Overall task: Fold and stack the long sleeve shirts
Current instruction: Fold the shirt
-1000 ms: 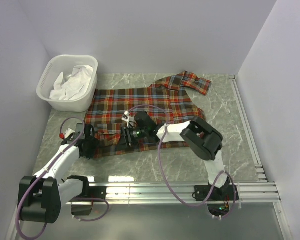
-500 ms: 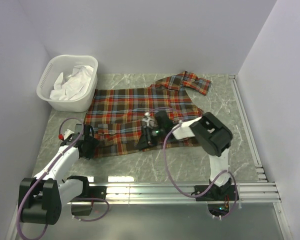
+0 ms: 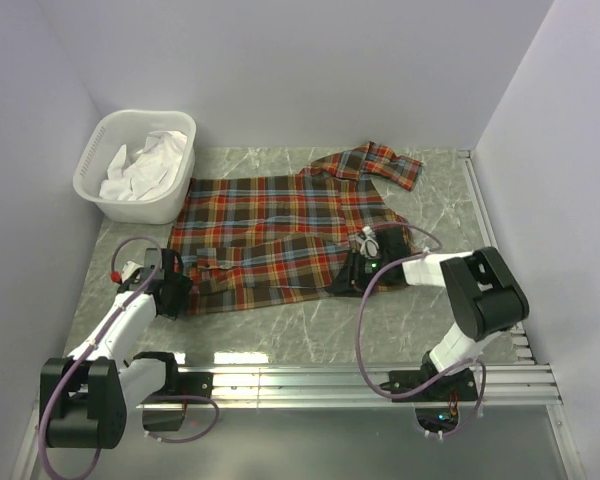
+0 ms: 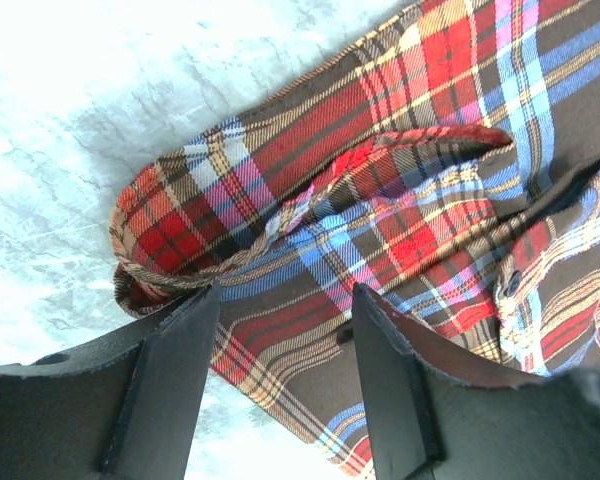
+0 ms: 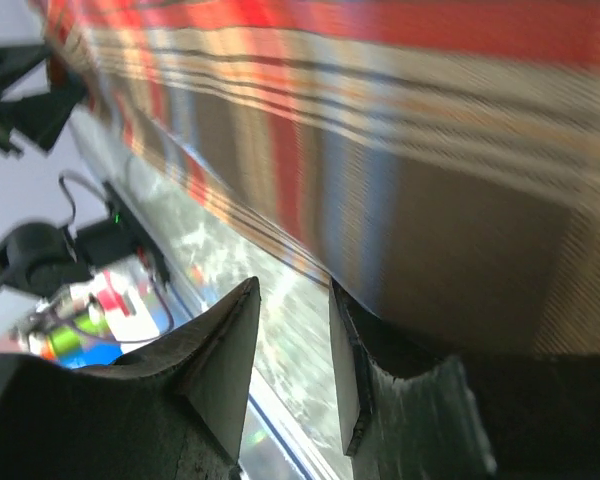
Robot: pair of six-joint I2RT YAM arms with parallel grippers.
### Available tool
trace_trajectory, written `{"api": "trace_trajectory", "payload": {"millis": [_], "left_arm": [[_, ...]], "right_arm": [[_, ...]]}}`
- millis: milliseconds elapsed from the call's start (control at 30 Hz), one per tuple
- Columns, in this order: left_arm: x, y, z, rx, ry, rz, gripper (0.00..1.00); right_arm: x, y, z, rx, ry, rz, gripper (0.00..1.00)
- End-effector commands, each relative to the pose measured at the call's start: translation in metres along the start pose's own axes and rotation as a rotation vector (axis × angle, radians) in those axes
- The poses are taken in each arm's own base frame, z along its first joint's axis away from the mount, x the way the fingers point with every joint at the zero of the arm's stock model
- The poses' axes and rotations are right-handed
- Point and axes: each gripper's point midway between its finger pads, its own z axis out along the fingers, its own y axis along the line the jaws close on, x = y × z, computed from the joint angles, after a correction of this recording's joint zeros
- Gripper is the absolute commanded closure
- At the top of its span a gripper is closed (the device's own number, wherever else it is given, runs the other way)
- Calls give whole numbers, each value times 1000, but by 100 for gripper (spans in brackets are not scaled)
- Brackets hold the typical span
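One plaid long sleeve shirt (image 3: 280,215) lies spread across the marble table (image 3: 310,330), its collar toward the right and one sleeve (image 3: 390,162) reaching the back right. My left gripper (image 3: 178,296) rests at the shirt's near left corner. In the left wrist view it (image 4: 280,375) is open, its fingers astride the shirt's hem (image 4: 310,340), with a bunched cuff (image 4: 180,225) just beyond. My right gripper (image 3: 352,272) is low at the shirt's near right edge. In the blurred right wrist view it (image 5: 292,360) is partly open at the shirt's edge, the plaid cloth (image 5: 400,120) beside its right finger.
A white basket (image 3: 110,195) holding white cloth (image 3: 145,160) stands at the back left, touching the shirt's far left corner. An aluminium rail (image 3: 360,380) runs along the near edge and another (image 3: 495,250) along the right side. Walls close in on three sides.
My right arm has swept to the right along the shirt's near edge, from the middle to its right side. The left arm has stayed put.
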Motion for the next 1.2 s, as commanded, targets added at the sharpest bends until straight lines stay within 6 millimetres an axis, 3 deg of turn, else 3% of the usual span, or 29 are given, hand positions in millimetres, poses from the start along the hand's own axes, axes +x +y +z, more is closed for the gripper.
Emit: {"api": "trace_trajectory", "payload": {"millis": [0, 233, 433, 533, 767, 1000, 1167], "left_arm": [[-6, 25, 4, -109, -25, 16, 37], [-16, 23, 1, -116, -46, 6, 37], [-18, 20, 0, -112, -33, 14, 36], [-18, 21, 3, -130, -22, 29, 35], [-20, 18, 2, -132, -9, 30, 35], [-29, 17, -6, -152, -36, 47, 33], [-39, 17, -15, -161, -66, 31, 32]], "right_arm": [[6, -59, -23, 235, -78, 112, 58], [-28, -80, -63, 239, -288, 257, 58], [-43, -100, -92, 306, -435, 347, 59], [-52, -101, -107, 332, -495, 339, 59], [-56, -119, -132, 454, -584, 382, 59], [-53, -131, -142, 511, -613, 438, 58], [-57, -120, -158, 521, -677, 390, 58]]}}
